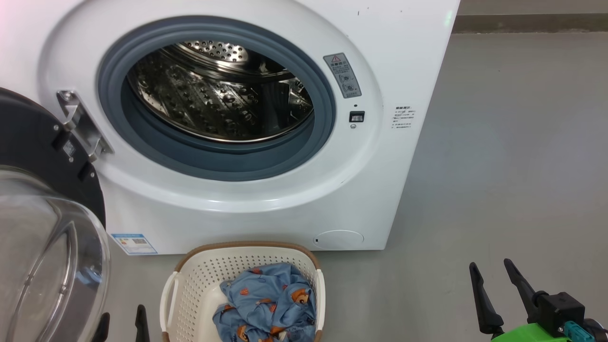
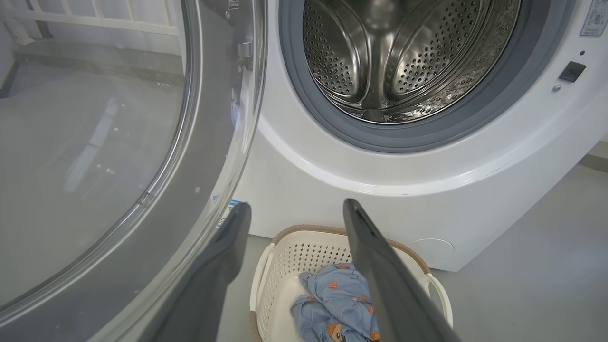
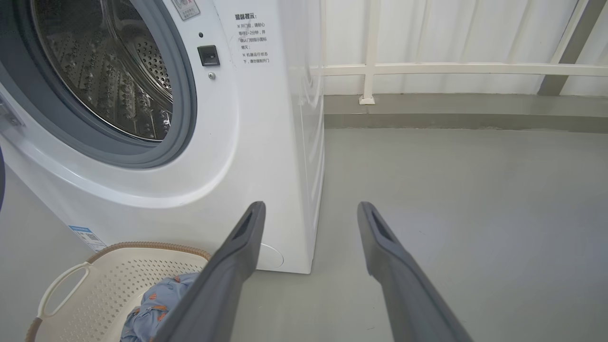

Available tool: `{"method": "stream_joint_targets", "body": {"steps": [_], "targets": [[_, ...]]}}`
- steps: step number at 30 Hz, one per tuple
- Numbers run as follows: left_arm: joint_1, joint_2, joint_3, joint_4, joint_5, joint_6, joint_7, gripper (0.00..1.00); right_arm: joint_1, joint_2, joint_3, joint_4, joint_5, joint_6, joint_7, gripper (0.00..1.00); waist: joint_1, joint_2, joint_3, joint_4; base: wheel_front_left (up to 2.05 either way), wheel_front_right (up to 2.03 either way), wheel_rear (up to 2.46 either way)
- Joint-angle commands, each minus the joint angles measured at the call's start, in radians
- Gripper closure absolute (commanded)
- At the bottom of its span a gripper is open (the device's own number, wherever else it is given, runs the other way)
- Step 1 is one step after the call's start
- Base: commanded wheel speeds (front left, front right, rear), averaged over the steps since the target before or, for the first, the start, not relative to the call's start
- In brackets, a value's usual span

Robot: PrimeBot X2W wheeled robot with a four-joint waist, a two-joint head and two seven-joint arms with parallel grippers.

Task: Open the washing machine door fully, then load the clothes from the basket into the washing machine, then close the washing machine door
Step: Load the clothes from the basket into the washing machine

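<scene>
The white washing machine (image 1: 266,209) stands ahead with its steel drum (image 1: 218,90) bare. Its door (image 1: 47,237) hangs swung out at the left, the clear glass bowl facing me; the door (image 2: 95,156) also takes up the left of the left wrist view. In front sits the cream basket (image 1: 199,280) holding the light blue clothes (image 1: 268,304). My left gripper (image 1: 122,320) is open at the bottom edge, between the door and the basket, nothing between its fingers. My right gripper (image 1: 491,270) is open over bare floor, right of the basket. The basket (image 2: 285,266) and clothes (image 2: 332,297) lie just beyond the left fingers.
Grey floor (image 1: 513,166) stretches to the right of the machine. A white railing (image 3: 456,69) and a low kerb run along the back wall. The swung-out door stands close beside my left arm.
</scene>
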Motion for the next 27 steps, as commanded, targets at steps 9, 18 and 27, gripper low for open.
{"method": "stream_joint_targets", "body": {"steps": [9,18,27], "targets": [[-0.041,0.004,0.034,-0.013,-0.003,-0.014,-0.012,0.0,-0.03,-0.002,0.016,-0.023,-0.013,0.003,-0.007,0.0,0.0,0.0,0.006,-0.001,0.0,0.0,0.0],[-0.036,0.002,0.022,-0.019,0.0,-0.01,-0.012,0.0,-0.032,0.001,0.017,-0.023,-0.013,0.003,-0.007,0.0,0.0,0.0,0.008,-0.004,0.0,0.0,0.0],[-0.046,0.006,0.005,-0.013,-0.003,-0.012,-0.012,0.0,-0.05,0.004,0.018,-0.029,-0.011,0.003,-0.007,0.0,0.0,0.0,0.046,-0.017,0.0,0.0,0.0]]}}
